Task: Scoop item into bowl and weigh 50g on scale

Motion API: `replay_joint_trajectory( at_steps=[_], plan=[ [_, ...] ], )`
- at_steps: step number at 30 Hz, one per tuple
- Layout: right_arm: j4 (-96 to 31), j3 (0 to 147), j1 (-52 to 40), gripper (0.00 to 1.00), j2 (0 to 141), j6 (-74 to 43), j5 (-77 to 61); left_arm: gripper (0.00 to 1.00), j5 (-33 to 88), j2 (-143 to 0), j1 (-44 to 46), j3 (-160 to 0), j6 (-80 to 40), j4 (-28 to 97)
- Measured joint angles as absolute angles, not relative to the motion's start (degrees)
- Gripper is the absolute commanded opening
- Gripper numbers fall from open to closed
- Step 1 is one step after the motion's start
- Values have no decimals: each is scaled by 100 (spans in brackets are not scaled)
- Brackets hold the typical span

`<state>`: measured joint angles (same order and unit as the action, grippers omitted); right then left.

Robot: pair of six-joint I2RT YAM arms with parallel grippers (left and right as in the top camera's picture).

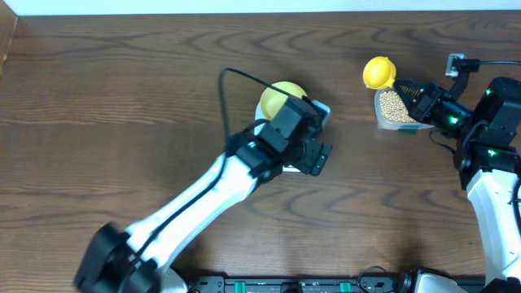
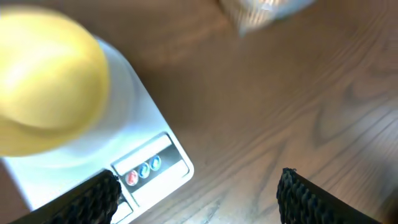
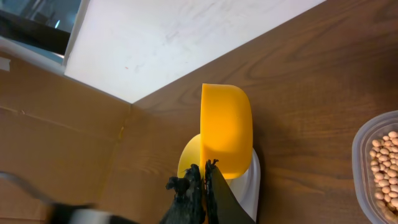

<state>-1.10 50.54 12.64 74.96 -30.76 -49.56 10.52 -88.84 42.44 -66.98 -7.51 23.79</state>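
Observation:
The pale yellow-green bowl [image 1: 278,98] sits on the white scale [image 1: 322,111] at the table's middle. In the left wrist view the bowl [image 2: 50,81] is at the upper left on the scale [image 2: 134,118]. My left gripper [image 1: 316,142] is open and empty, and hovers over the scale's front edge [image 2: 199,199]. My right gripper [image 1: 404,85] is shut on the handle of a yellow scoop [image 1: 378,72] [image 3: 227,127], held above the table next to the clear tub [image 1: 396,107] of tan beans [image 3: 385,165]. I cannot see inside the bowl or the scoop.
The scale's display and coloured buttons [image 2: 146,168] face my left gripper. A black cable [image 1: 244,77] arcs over the left arm. The table's far edge meets a white wall [image 3: 186,37], and cardboard [image 3: 50,124] stands at the far left.

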Motion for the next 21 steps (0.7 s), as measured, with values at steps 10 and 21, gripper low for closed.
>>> replay_joint_trajectory(
  at_steps=[10, 21],
  plan=[
    [-193, 5054, 1264, 1, 7496, -3072, -5048, 97, -360, -8143, 3920, -6698, -926, 2036],
    [-60, 5054, 1286, 1, 7496, -3030, -4580, 99, -602, -8143, 2141, -6698, -1594, 2078]
  ],
)
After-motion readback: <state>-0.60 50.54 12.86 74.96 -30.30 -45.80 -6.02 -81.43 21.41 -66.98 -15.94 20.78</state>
